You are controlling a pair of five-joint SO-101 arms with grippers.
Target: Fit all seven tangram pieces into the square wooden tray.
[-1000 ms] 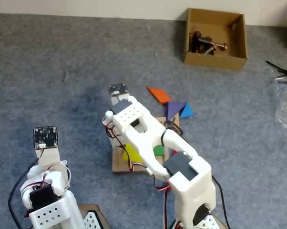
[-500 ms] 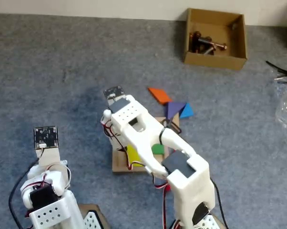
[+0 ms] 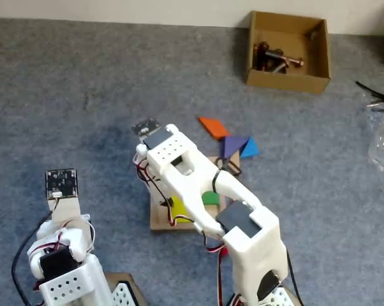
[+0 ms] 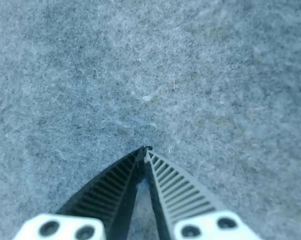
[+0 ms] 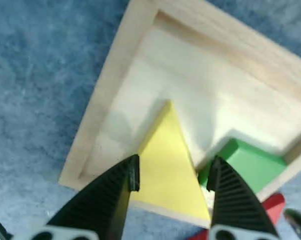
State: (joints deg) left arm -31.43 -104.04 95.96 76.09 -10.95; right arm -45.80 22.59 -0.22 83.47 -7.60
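The square wooden tray (image 3: pixel 159 223) lies mid-table, mostly under my right arm (image 3: pixel 198 185). In the right wrist view my right gripper (image 5: pixel 174 172) hangs open just above the tray (image 5: pixel 110 95), its fingers straddling a yellow triangle (image 5: pixel 168 165) that lies in it. A green piece (image 5: pixel 250 162) sits beside the yellow one, and a red piece (image 5: pixel 270 207) shows at the tray's rim. Orange (image 3: pixel 212 126), purple (image 3: pixel 232 145) and blue (image 3: pixel 249 148) pieces lie on the carpet beyond the tray. My left gripper (image 4: pixel 145 150) is shut and empty over bare grey carpet.
A cardboard box (image 3: pixel 288 54) holding metal parts stands at the back right. Black cables (image 3: pixel 374 95) and a clear plastic bag (image 3: pixel 383 150) lie at the right edge. My left arm (image 3: pixel 61 210) stands at the front left, apart from the tray.
My right arm's wrist has swung slightly to the left over the tray. The left arm and the loose pieces have not moved.
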